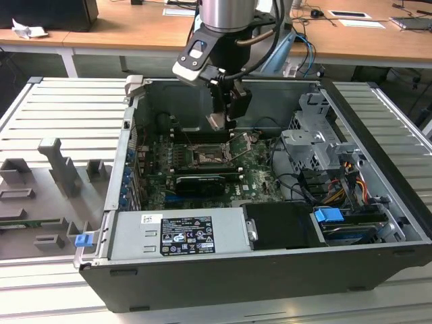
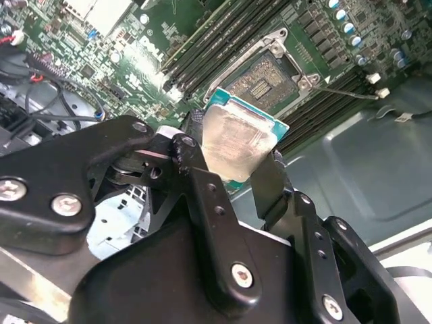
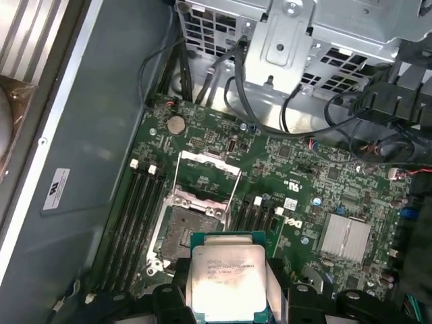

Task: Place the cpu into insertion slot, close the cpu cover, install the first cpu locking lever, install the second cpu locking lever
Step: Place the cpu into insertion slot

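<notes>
A black two-fingered gripper (image 1: 225, 116) on a silver robot arm reaches down into an open computer case. Its fingers are clamped on two opposite edges of the cpu (image 1: 216, 121), a small flat square chip with a pale silver metal top and a thin teal-green border. In both wrist views the chip (image 2: 236, 138) (image 3: 228, 280) sits squarely between the black fingers (image 2: 196, 135), with the gripper (image 2: 233, 152) (image 3: 229, 300) closed on it.

The chip hangs in the air above the board, apart from it and not seated. Just beyond it lies the insertion slot (image 3: 182, 233), a square socket with a dark centre and a silvery metal rim; it has no chip in it (image 2: 263, 84) (image 1: 206, 160). The cpu cover (image 3: 207, 157), a thin silvery metal frame with a cut-out middle, is swung open off the socket on its far side from the chip. It seems to be tipped back over the board, though how steeply it stands is hard to tell.

Around the socket spreads the green motherboard (image 3: 304, 175), with long black memory slots (image 3: 138, 209) running along either side and a small finned silver heatsink (image 3: 345, 237) further off. A silvery perforated drive cage (image 1: 314, 145) stands at the exterior view's right inside the dark grey case (image 1: 270, 283), which rests on a ribbed grey metal table (image 1: 61, 115).
</notes>
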`<state>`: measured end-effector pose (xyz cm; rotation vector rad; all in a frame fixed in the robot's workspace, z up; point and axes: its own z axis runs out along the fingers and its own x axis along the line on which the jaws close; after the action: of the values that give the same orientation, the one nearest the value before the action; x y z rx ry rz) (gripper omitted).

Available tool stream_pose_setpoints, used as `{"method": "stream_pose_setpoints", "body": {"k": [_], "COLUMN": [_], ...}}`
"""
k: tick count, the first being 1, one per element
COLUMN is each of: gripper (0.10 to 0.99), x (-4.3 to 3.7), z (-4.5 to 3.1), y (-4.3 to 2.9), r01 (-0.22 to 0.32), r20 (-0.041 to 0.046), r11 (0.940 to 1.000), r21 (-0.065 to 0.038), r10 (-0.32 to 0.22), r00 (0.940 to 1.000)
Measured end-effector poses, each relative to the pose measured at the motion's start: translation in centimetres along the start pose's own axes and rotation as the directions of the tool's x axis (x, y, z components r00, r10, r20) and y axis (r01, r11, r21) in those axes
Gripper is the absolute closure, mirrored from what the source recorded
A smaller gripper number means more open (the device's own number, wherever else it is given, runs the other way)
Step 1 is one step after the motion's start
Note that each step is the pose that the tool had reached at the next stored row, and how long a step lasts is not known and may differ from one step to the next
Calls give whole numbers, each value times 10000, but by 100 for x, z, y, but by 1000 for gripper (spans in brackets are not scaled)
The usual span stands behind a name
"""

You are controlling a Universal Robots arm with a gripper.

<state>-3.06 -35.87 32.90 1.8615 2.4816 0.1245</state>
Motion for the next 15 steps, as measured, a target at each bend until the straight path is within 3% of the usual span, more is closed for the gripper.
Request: {"method": "stream_pose_setpoints", "body": {"k": [8, 15], "gripper": [561, 561], "x": [-1, -1], "z": [31, 68], "y": [-3, -6], "r01": [-1009, -2376], "r20": [87, 200], "r11": [9949, 9714], "r21": [-23, -69], "r10": [1010, 2376], "r00": [9949, 9711]}}
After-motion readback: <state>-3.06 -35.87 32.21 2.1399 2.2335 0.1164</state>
